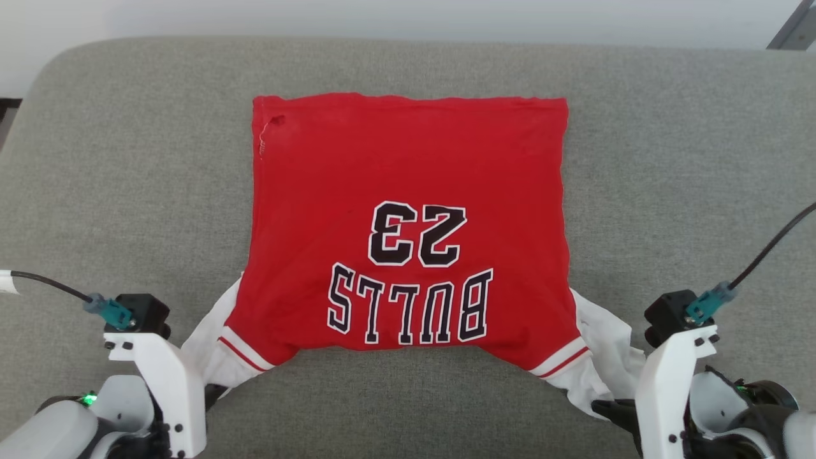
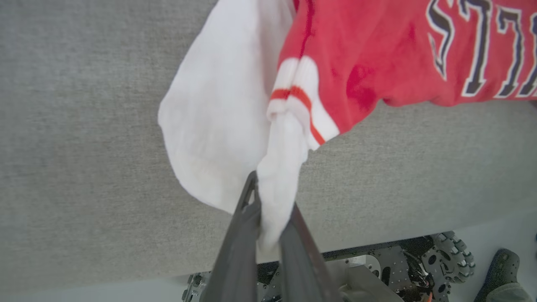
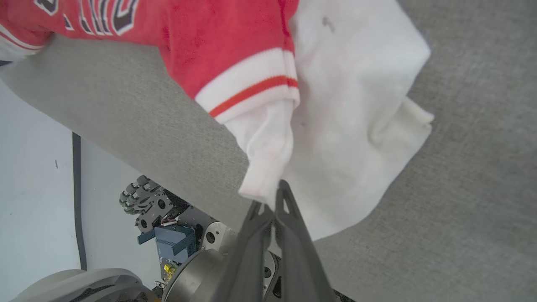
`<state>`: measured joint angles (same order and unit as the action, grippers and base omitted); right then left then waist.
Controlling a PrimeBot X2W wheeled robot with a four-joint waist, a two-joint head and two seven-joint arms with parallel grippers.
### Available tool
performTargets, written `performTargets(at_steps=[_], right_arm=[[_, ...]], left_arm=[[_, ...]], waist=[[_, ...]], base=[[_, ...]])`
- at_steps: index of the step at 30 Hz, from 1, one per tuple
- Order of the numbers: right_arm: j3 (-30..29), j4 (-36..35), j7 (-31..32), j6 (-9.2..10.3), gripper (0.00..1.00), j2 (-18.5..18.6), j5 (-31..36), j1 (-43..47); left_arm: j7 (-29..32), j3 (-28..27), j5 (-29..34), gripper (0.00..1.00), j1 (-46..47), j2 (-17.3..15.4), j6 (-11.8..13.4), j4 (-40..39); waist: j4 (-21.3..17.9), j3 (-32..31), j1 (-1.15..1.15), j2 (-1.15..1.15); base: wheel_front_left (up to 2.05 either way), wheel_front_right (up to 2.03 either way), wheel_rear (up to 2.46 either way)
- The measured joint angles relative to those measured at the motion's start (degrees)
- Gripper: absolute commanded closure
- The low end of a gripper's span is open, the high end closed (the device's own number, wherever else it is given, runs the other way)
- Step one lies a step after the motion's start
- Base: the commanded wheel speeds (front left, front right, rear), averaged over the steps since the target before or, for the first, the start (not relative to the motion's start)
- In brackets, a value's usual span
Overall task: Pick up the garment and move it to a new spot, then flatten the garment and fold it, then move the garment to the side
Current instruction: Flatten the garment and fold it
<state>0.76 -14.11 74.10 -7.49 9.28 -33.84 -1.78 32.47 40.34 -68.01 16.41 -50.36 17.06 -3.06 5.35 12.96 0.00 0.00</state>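
The garment [image 1: 408, 191] is a red shirt lying spread on the grey cushion [image 1: 127, 159], its black "BULLS" lettering and number upside down toward me. Its white sleeves trail off the two near corners. My left gripper [image 1: 213, 392] sits at the lower left, shut on the left sleeve's white cloth. In the left wrist view the sleeve [image 2: 222, 113] bunches between the fingers of the left gripper [image 2: 272, 197]. My right gripper [image 1: 605, 408] is at the lower right, shut on the other sleeve. The right wrist view shows that sleeve [image 3: 348, 109] pinched in the right gripper [image 3: 272, 199].
The cushion's front edge [image 2: 377, 239] runs just below both grippers, with my wheeled base [image 2: 419, 264] and pale floor [image 3: 37, 167] beneath it. Bare grey cushion lies left [image 1: 115, 210] and right [image 1: 695, 191] of the shirt. A pale wall [image 1: 408, 16] runs behind.
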Motion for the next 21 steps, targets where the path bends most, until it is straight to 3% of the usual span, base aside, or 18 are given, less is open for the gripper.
performTargets(at_steps=[2,4,11,21], right_arm=[[1.1,2.0,-2.6,0.00,0.56,0.6,1.8,-0.1],[2.4,3.4,-4.8,0.00,0.00,1.8,3.1,-0.9],[5.1,2.6,-8.6,0.00,0.00,4.7,4.7,-3.0],[1.9,-9.2,-9.5,0.00,0.00,4.2,5.5,-7.2]], left_arm=[[-1.0,0.0,0.1,1.00,0.0,1.0,-0.5,0.7],[-1.5,0.2,0.4,1.00,0.2,1.8,-1.0,1.5],[-3.4,0.3,1.5,1.00,1.1,3.0,-2.3,3.6],[-5.8,0.9,3.8,1.00,2.1,3.7,-3.9,4.1]], waist=[[0.1,0.6,0.00,0.00],[0.2,1.2,0.00,0.00],[0.0,2.2,0.00,0.00],[0.2,3.2,0.00,0.00]], base=[[0.00,0.00,0.00],[0.00,0.00,0.00],[0.00,0.00,0.00],[0.00,0.00,0.00]])
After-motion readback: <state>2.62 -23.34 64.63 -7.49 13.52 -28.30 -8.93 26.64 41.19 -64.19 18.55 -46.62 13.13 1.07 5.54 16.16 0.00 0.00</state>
